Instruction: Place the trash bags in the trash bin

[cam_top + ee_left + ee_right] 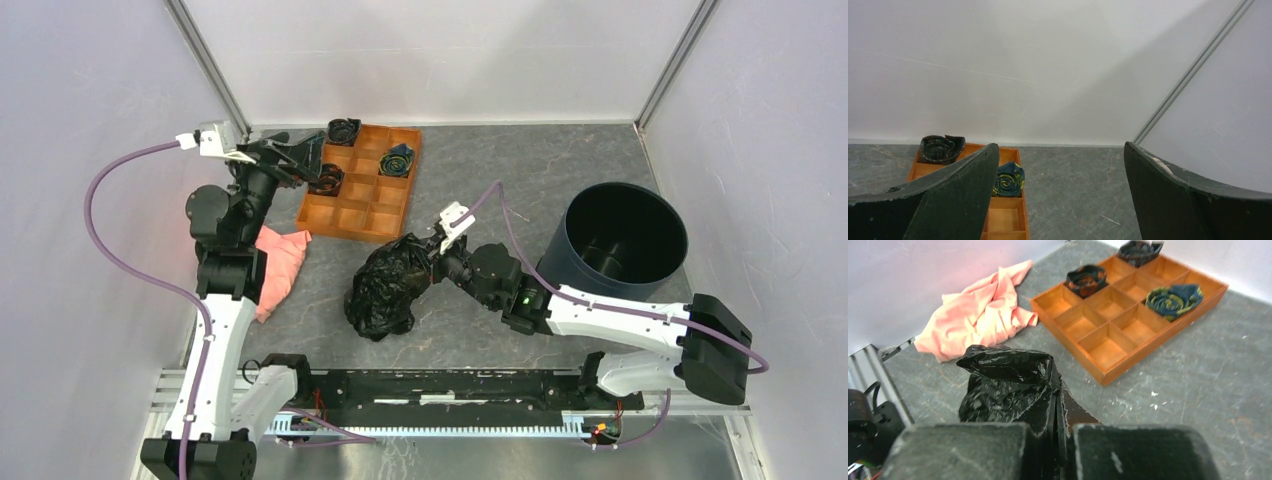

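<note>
Orange compartment tray [372,213] lies on grey table [520,165], far left. It holds three spiral rolls: black roll [343,130] in far-left corner cell, blue-green roll [397,161] at right side, dark roll [1086,280] at left side. Crumpled pink cloth [281,262] lies just beside the tray's near-left corner, possibly touching.

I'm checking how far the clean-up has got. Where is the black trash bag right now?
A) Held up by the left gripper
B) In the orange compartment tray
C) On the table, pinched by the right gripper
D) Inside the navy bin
C: the trash bag sits crumpled on the table, left of the trash bin, with the right gripper shut on a fold of it.
</note>
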Controlling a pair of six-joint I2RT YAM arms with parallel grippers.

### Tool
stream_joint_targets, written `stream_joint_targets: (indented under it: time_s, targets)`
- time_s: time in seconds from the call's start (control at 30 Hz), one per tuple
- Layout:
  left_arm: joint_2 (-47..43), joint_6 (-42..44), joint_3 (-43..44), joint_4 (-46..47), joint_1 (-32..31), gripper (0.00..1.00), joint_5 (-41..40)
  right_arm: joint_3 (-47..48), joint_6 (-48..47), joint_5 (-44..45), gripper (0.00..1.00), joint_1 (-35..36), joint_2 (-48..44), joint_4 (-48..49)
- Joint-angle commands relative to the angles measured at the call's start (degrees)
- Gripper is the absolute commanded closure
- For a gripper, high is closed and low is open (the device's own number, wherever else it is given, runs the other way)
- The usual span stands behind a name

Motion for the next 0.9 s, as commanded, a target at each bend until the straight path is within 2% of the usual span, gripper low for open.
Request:
stream_joint_targets:
  time_s: [0.0,0.13,0.23,0.4,0.57,0.7,0.87]
  targets:
    - [2.33,-3.52,1.34,2.61,0.52,0.0,4.1,1.21,8.9,-6.95,1.0,-1.72,-1.43,-7.08]
    - [6.01,-6.0,2.42,2.73,0.62,0.0,8.01,4.65,7.39,-9.41,1.0,-3.96,-3.94,-10.89]
    - [9.4,-8.5,3.25,4.19,0.62,0.0,14.02,5.34,5.13,-8.01,1.0,-5.59,-7.88,-11.2]
    - [15.16,-14.06,4.72,8.69,0.57,0.0,23.85,7.96,7.22,-12.13,1.0,-11.73,-10.97,-13.16]
    - [17.42,-18.03,4.27,14.44,-0.45,0.0,29.19,9.37,8.91,-13.28,1.0,-14.63,-12.31,-14.05]
    - [17.0,-15.97,3.96,14.75,-5.09,0.0,29.42,10.09,10.89,-12.06,1.0,-17.15,-13.33,-15.26]
    - [15.3,-7.43,4.4,10.71,-16.76,0.0,27.44,11.36,16.33,-9.2,1.0,-20.52,-14.18,-17.39]
